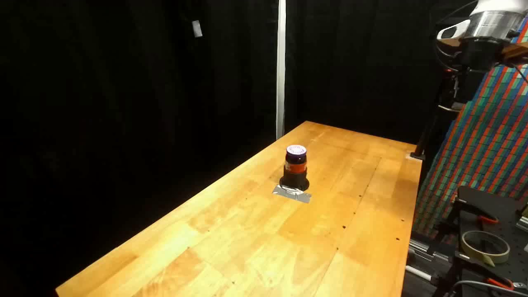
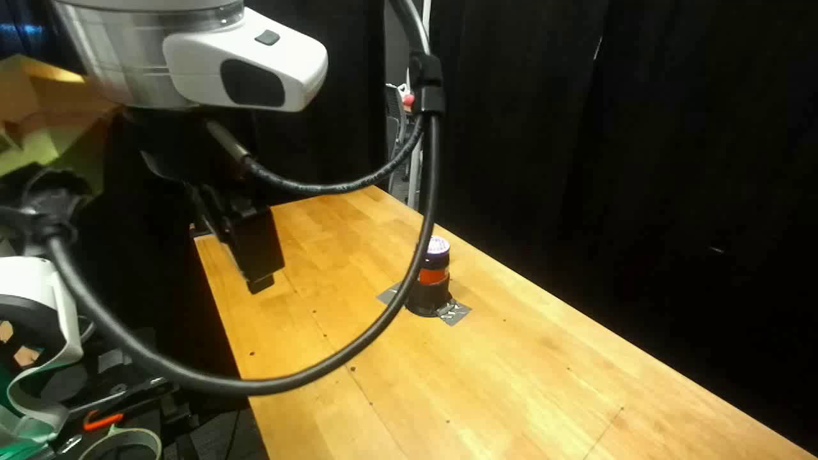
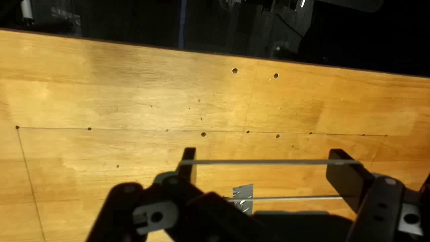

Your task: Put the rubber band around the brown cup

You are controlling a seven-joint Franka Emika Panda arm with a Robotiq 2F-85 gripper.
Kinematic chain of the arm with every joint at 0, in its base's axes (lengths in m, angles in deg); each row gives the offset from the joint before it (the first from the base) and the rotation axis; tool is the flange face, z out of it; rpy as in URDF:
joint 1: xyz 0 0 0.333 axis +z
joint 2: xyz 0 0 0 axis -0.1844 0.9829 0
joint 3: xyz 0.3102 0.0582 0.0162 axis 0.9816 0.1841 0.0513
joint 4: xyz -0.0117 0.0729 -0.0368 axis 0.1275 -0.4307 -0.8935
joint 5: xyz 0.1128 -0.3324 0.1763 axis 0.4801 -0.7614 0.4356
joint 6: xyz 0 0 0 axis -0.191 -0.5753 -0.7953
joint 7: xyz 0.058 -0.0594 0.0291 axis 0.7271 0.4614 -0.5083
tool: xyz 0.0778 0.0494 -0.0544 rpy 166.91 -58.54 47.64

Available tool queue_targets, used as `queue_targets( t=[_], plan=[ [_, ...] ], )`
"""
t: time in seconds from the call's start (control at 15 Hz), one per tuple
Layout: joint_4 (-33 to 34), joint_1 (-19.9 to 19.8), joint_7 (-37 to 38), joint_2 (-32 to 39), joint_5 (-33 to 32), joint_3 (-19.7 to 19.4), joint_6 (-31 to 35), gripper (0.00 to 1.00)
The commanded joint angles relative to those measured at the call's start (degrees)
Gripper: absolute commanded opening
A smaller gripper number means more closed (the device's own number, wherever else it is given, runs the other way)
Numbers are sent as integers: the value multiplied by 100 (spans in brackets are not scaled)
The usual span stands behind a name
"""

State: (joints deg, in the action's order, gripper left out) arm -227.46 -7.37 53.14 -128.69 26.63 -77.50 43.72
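Plainly, the gripper (image 3: 262, 161) stands with its fingers (image 3: 349, 183) well apart in the wrist view, a thin pale rubber band (image 3: 235, 162) stretched around them in two strands. One end of the lower strand vanishes behind the dark finger linkage (image 3: 201, 215). The brown cup (image 1: 295, 167) is upright on the wooden table (image 1: 247, 255) in both exterior views, a reddish-orange stripe across its dark side and markings too small to read on its white top; silver tape (image 1: 293, 195) touches its flared foot. In an exterior view a looping black cable (image 2: 255, 386) covers part of the cup. In the wrist view the gripper blocks most or all of it. Both exterior views crop the arm (image 2: 211, 64) at the top edge, and a tape roll (image 2: 124, 436) is cut by the bottom edge in an exterior view.
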Motion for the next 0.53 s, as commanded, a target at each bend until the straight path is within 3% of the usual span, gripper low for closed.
queue_targets(
  t=[0.0,0.33,0.47],
  plan=[
    [14,-71,-41,11,55,71,-19,100],
    [16,-71,-41,9,55,71,-19,100],
    [281,-37,367,219,-42,437,-46,100]
  ],
)
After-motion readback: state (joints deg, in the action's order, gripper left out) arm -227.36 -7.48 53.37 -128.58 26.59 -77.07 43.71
